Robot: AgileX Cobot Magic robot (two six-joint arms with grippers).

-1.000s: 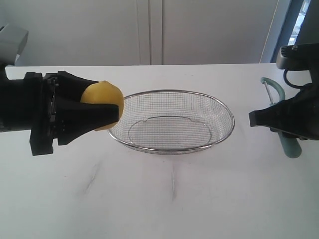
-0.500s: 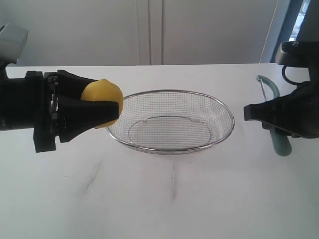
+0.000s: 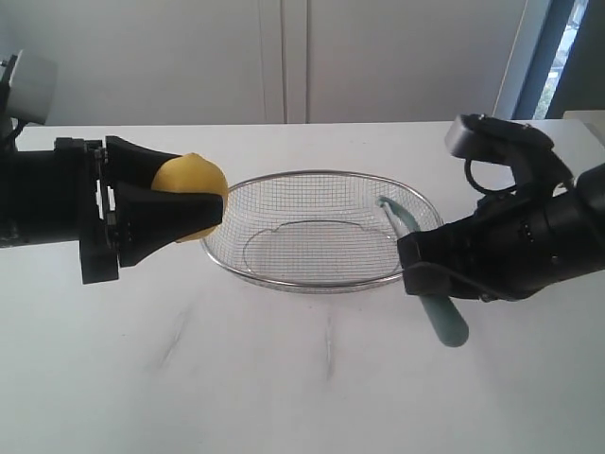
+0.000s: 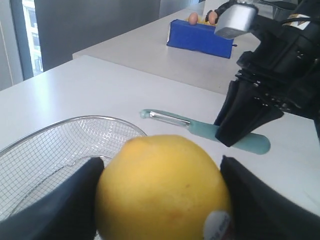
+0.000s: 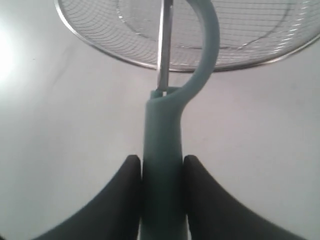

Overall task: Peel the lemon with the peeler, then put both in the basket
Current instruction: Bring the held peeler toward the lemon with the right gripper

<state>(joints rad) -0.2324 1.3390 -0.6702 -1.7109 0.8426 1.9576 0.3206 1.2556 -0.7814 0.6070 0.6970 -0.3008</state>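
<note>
Clearly peeling comes next: the left hand [image 3: 203, 192] grasps the lemon [image 3: 187, 178] left of the basket [image 3: 321, 173], the right hand [image 3: 412, 265] grasps the peeler [image 3: 446, 323], whose blade must meet the rind.

The basket [image 3: 321, 288] sits mid-table [image 3: 284, 388]. The lemon [image 3: 189, 189] is just left of its rim (off the table, in the left gripper [image 3: 221, 203]). The peeler [image 3: 444, 322], in the right gripper [image 3: 408, 267], has its head over the right rim and its handle near-right.
</note>
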